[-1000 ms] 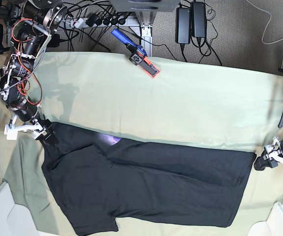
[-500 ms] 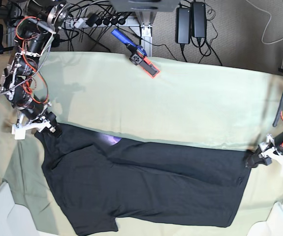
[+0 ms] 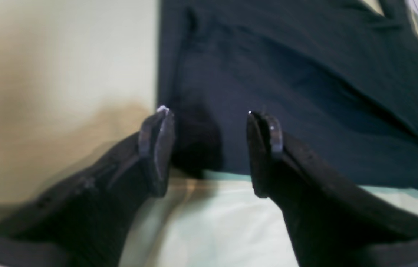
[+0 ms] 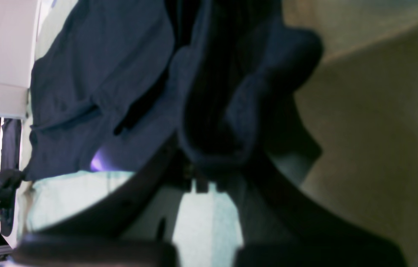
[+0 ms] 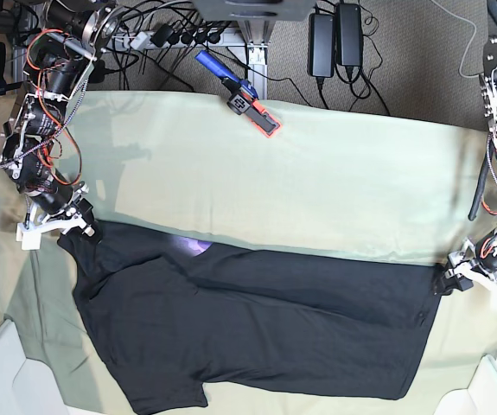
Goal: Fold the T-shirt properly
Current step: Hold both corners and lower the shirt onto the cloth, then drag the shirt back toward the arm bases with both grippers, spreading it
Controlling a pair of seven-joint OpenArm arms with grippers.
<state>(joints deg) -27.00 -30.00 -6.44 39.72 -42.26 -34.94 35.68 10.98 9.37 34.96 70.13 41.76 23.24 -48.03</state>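
Right gripper (image 5: 86, 226): clamped on a bunched corner of the T-shirt (image 5: 257, 324) at the cloth's left end.
T-shirt: lay flat across the near half of the pale green table cloth (image 5: 334, 181).
Left gripper (image 3: 209, 148): fingers (image 3: 157, 148) spread apart, straddling the shirt's right corner, not pinching it.

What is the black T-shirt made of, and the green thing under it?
The T-shirt looks like soft, matte knit cloth: it creases and bunches. The table cloth looks like thin, smooth woven fabric, pale green, with faint wrinkles; exact fibre can't be told.
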